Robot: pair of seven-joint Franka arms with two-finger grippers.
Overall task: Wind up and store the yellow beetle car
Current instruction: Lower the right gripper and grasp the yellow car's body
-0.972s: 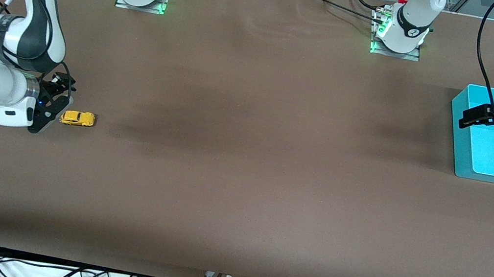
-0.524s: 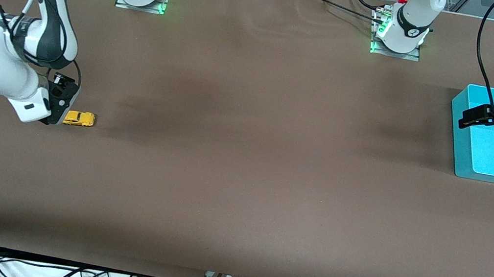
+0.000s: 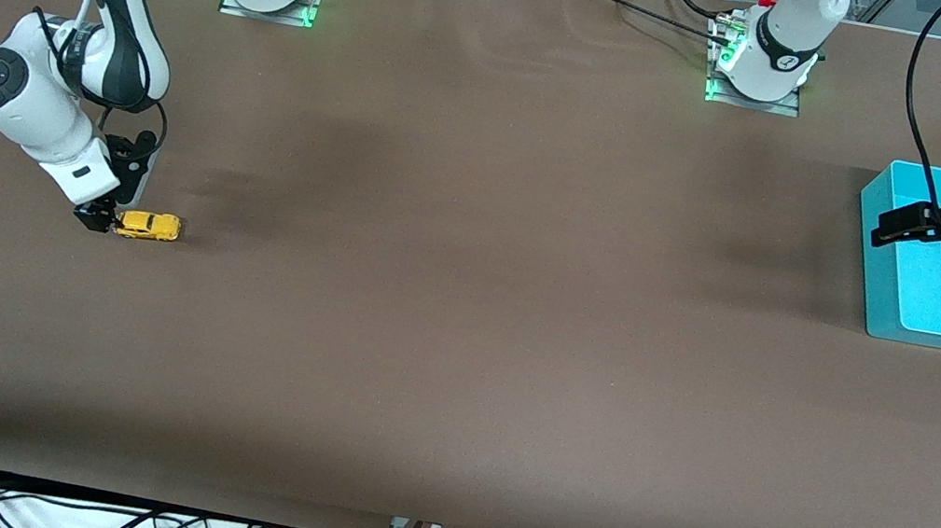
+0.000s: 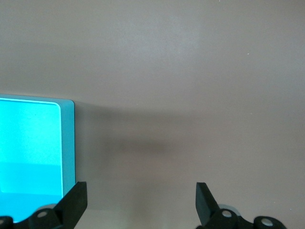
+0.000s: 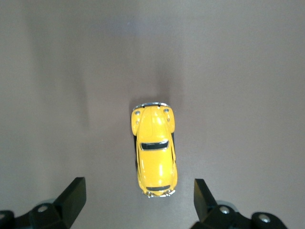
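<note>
The yellow beetle car (image 3: 147, 225) stands on its wheels on the brown table toward the right arm's end. My right gripper (image 3: 96, 218) is low, just beside the car's end, on the side toward the right arm's end of the table. In the right wrist view the car (image 5: 153, 150) lies lengthwise, its near end just reaching between the open gripper (image 5: 138, 191) fingers, untouched. My left gripper (image 3: 897, 226) is open and empty, waiting over the edge of the teal bin (image 3: 880, 272); the left wrist view (image 4: 140, 193) shows bare table between its fingers.
The teal bin (image 4: 68, 143) stands at the left arm's end of the table and holds nothing that shows. The two arm bases stand along the table edge farthest from the front camera. Cables hang below the nearest edge.
The right arm has lowered and shifted a little, bringing the gripper down close to the car's end. The car has not moved. The left arm has stayed nearly still.
</note>
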